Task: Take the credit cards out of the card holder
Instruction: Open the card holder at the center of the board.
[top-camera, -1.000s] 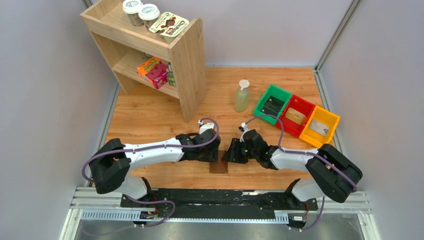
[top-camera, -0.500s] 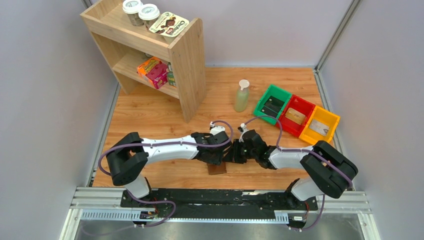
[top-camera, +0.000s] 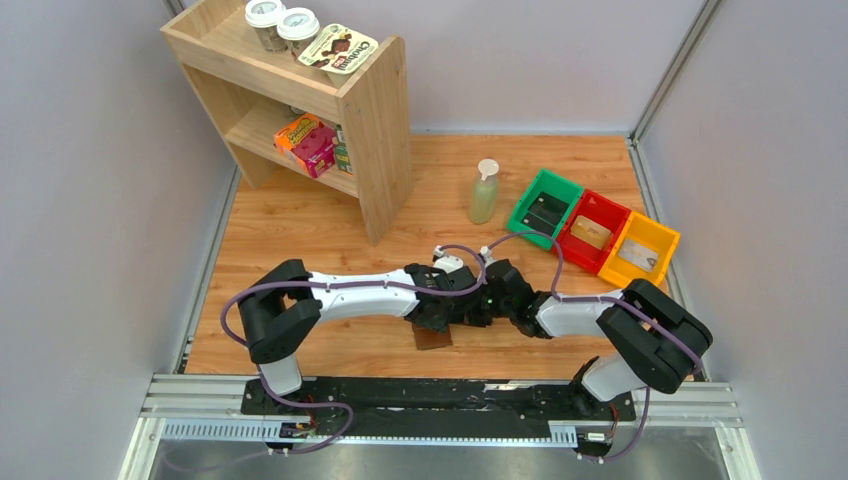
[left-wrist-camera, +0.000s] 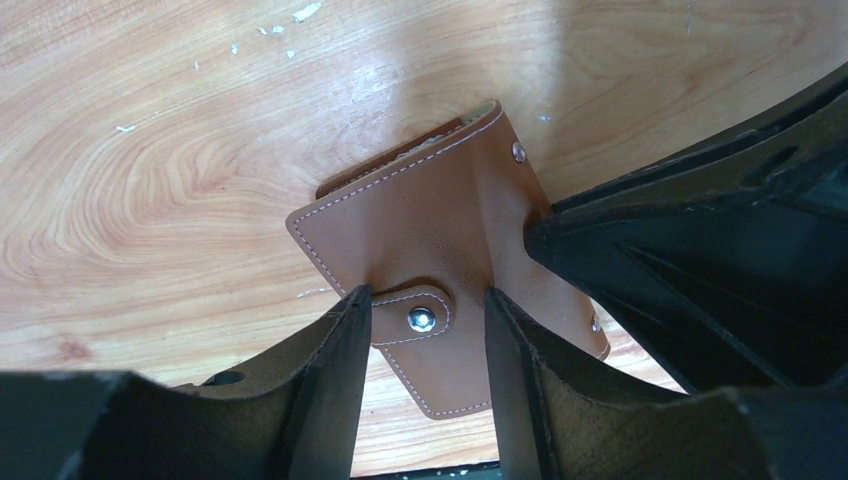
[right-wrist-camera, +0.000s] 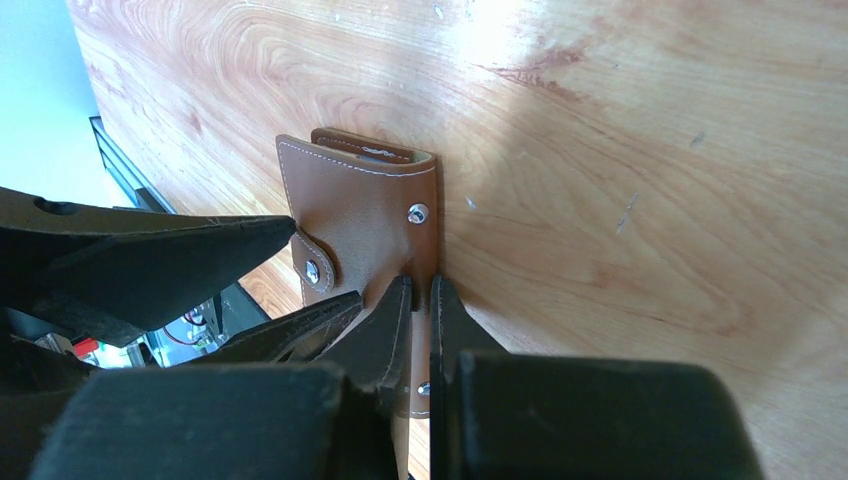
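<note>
The card holder (top-camera: 434, 337) lies closed on the wooden worktop (top-camera: 300, 230), close to its near edge and between the two arms. In the left wrist view the brown leather (left-wrist-camera: 440, 290) faces up with its snap tab fastened. The left pincer (left-wrist-camera: 428, 300) is spread. One finger stands on each side of that tab, and a sliver of leather shows between the tab and the right-hand finger.

The right pincer (right-wrist-camera: 420, 290) is pressed together on the card holder's (right-wrist-camera: 365, 225) side edge (only a thin strip of leather shows between its fingers). From above, both pincers (top-camera: 440, 315) (top-camera: 478, 308) meet over the holder and hide most of it.

Well apart, toward the right rear, stands a row of bins (top-camera: 662, 262) in green, red and yellow. The credit cards (top-camera: 592, 236) that show lie in all three bins. Whether any remain inside the holder cannot be told.
</note>
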